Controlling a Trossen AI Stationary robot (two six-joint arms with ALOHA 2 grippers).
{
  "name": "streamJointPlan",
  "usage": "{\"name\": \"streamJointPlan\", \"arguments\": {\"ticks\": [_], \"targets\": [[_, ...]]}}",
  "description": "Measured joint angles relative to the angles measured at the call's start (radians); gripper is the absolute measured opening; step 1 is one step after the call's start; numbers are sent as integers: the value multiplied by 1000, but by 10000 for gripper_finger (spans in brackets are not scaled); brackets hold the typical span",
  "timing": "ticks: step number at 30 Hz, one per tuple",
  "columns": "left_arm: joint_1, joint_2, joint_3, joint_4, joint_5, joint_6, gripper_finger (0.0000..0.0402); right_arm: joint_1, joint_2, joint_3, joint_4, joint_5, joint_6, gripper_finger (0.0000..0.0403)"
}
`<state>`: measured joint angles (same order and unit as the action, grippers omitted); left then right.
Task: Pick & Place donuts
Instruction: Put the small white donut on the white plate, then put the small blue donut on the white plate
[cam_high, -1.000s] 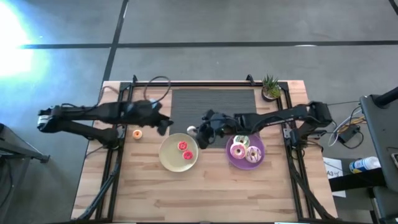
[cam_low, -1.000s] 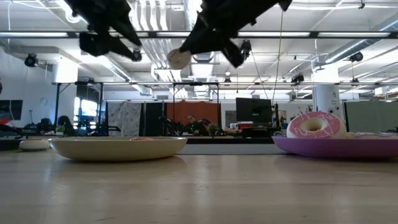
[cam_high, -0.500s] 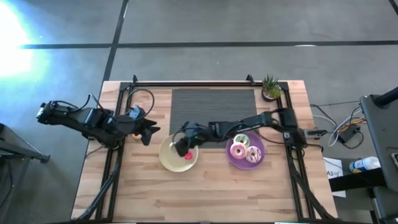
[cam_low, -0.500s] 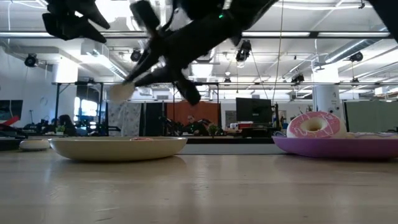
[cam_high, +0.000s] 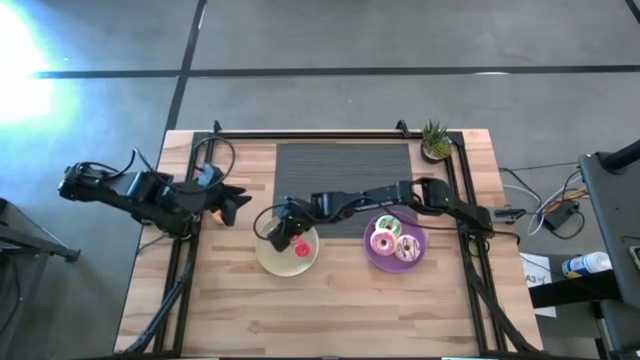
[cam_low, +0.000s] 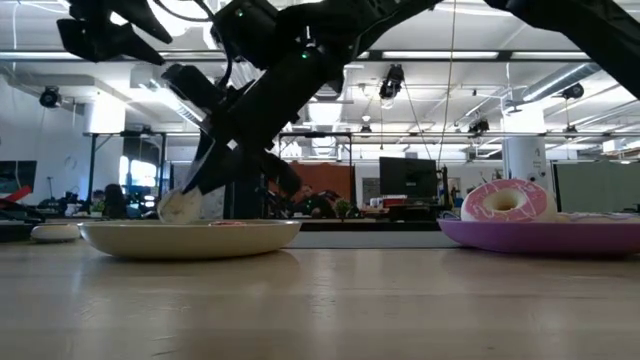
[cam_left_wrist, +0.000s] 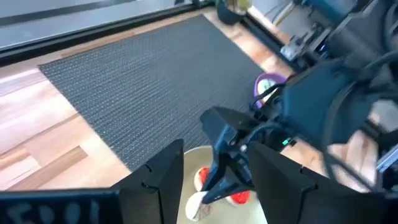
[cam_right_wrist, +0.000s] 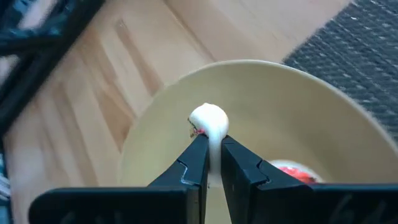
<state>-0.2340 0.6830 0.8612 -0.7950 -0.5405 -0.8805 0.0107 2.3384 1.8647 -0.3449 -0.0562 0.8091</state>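
Right gripper (cam_high: 276, 237) is over the cream-yellow plate (cam_high: 311, 260), at its 9 o'clock side in your high view. Fingers are pinched on a tiny cream donut (cam_right_wrist: 209, 121); right wrist view shows it clamped between both tips, hanging above the plate's inner surface. In the low view the donut (cam_low: 181, 207) sits just above the plate rim (cam_low: 120, 237); can't tell if it touches.

2 red donuts show on that plate in the high view, near centre, toward 4 o'clock from the gripper.

Purple plate (cam_high: 378, 260) at 3 o'clock of the cream-yellow one holds 3 larger donuts: pink (cam_high: 383, 241), white (cam_high: 407, 248), green (cam_high: 389, 226).

Left gripper (cam_high: 238, 198) waits above the table's 9 o'clock edge, fingers (cam_left_wrist: 160, 180) spread, holding nothing. 1 tiny orange donut (cam_high: 219, 215) on the table just beside it.
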Motion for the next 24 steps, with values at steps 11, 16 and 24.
{"name": "streamJointPlan", "arguments": {"ticks": [11, 16, 24], "targets": [[-2, -84, 0, 1, -40, -18, 153, -23, 54, 29, -17, -116, -74, 42], [-2, -93, 0, 0, -44, -24, 153, -21, 51, 31, -64, -6, -142, 77], [-2, -93, 0, -26, -42, -34, 153, -22, 46, 67, -106, 34, -258, 160]]}}
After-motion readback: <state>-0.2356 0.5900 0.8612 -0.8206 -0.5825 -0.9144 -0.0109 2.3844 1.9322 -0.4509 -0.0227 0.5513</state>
